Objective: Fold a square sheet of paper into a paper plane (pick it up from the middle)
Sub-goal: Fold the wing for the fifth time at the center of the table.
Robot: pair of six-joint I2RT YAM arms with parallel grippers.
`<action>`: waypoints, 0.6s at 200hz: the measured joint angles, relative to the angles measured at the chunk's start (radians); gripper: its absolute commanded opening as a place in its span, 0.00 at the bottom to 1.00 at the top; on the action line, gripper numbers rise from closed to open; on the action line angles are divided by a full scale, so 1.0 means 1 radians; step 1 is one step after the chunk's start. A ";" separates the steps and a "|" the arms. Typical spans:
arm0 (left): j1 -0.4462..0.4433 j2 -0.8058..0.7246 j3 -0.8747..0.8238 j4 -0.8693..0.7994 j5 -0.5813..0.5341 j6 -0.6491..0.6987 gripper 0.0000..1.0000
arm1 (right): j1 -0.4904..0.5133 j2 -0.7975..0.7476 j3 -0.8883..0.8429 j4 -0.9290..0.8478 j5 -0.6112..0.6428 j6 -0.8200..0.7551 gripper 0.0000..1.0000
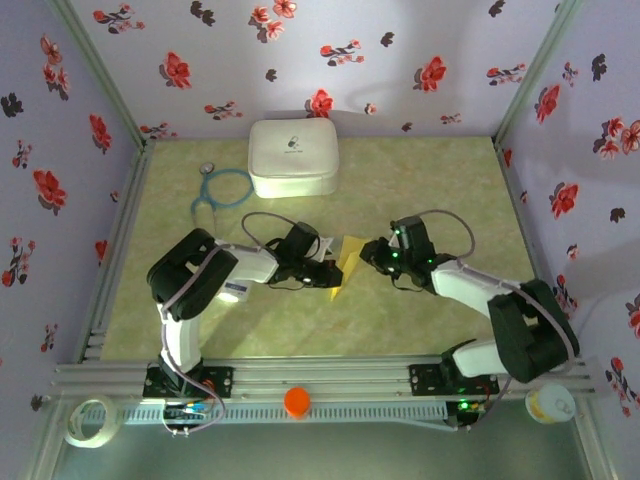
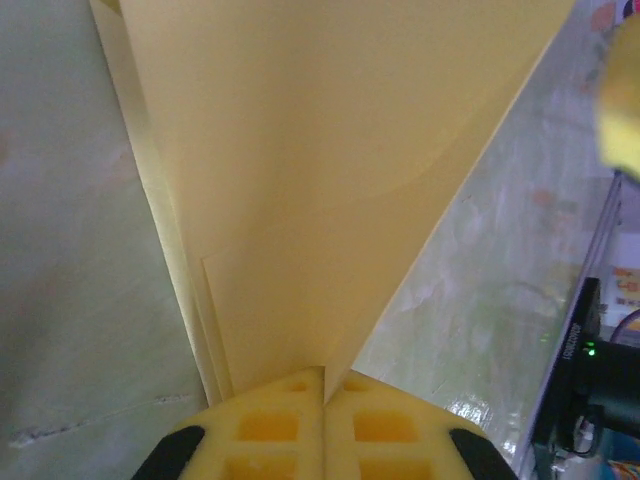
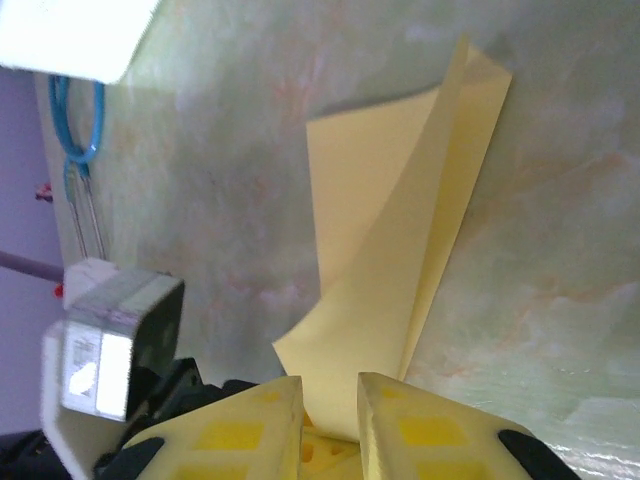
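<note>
Sitting closed, white case (image 1: 292,157), yellow paper (image 1: 348,260) outside

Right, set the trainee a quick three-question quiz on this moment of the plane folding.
1. True or false: the left gripper is shut on the yellow paper.
2. What lies just left of the white case? A) blue stethoscope B) red mug C) scissors
3. Fill in: the right gripper has its jaws ____, with nothing between them.
Key: 1 true; 2 A; 3 open.
</note>
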 measured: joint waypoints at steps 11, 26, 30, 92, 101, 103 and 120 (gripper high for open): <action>0.008 0.008 0.000 0.015 0.023 -0.019 0.00 | 0.009 0.034 0.000 0.017 -0.021 0.002 0.20; 0.016 0.022 0.000 0.043 0.050 -0.052 0.00 | 0.018 0.060 0.001 0.036 -0.042 0.003 0.18; 0.018 0.025 -0.002 0.052 0.060 -0.061 0.00 | 0.020 0.066 0.001 0.041 -0.045 0.002 0.18; 0.037 0.050 -0.039 0.180 0.116 -0.175 0.00 | 0.024 0.133 0.018 0.124 -0.086 0.013 0.14; 0.037 0.051 -0.040 0.185 0.116 -0.186 0.00 | 0.024 0.145 0.019 0.135 -0.091 0.013 0.14; 0.037 0.051 -0.040 0.187 0.117 -0.187 0.00 | 0.024 0.148 0.020 0.137 -0.091 0.013 0.14; 0.039 0.055 -0.041 0.196 0.121 -0.203 0.00 | 0.024 0.175 0.026 0.157 -0.098 0.023 0.13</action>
